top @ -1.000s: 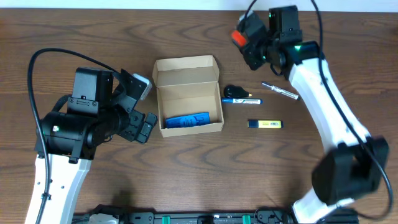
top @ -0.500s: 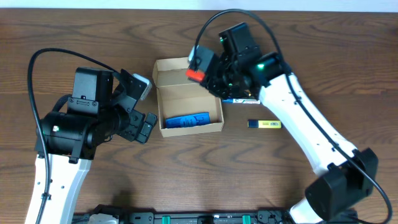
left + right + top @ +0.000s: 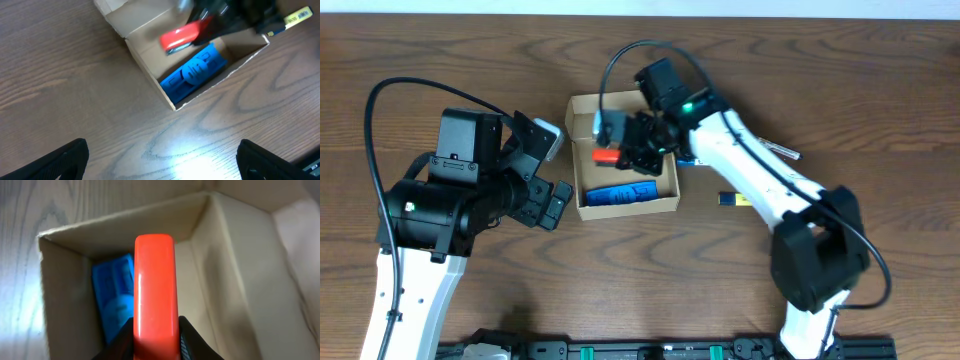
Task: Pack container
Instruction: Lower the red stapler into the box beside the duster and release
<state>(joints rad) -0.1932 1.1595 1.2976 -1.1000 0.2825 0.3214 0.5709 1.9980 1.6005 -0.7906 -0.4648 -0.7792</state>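
Overhead view: the right gripper point(image 3: 625, 142) clamps a red item point(image 3: 607, 156) over the box point(image 3: 630, 207) near the worktop's middle, the left gripper point(image 3: 165, 167) gapes empty; dropped askew, the item could wedge atop the blue item point(image 3: 620, 193).

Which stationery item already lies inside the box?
The blue one, flat on the box floor; the red one is held over it, the yellow one lies outside.
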